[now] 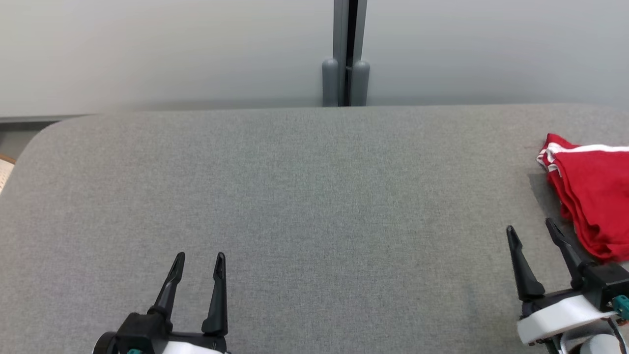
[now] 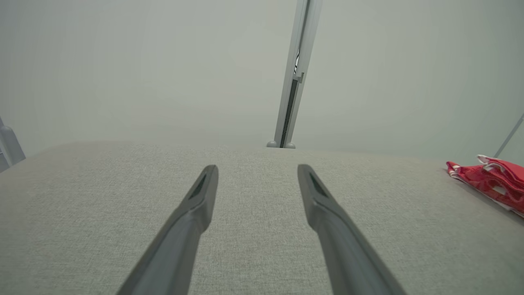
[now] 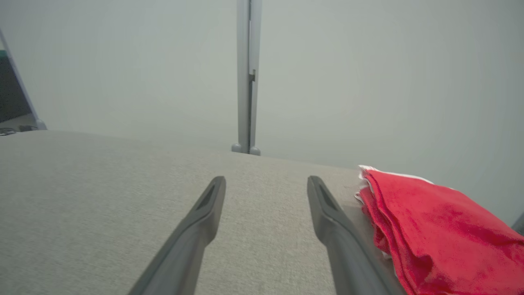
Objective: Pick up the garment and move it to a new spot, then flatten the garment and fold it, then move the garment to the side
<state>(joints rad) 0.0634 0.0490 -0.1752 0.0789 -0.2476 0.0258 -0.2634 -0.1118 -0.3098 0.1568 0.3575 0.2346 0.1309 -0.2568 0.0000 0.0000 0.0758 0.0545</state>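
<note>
Garment [image 1: 589, 191] lay folded at the frame's right edge beside my right pincer [image 1: 530, 226], it and my left pincer [image 1: 200, 256] both apart, empty, so I judged the move aside done, needing only withdrawal.

Folded red cloth garment with white trim [image 1: 592, 191] ran off the head view's right edge; full extent unknown. Layer count unreadable.

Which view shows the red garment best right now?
Right wrist view: the garment is close, its stacked folds plain. Head view cuts it off at the right edge; left wrist view shows it small and far.
</note>
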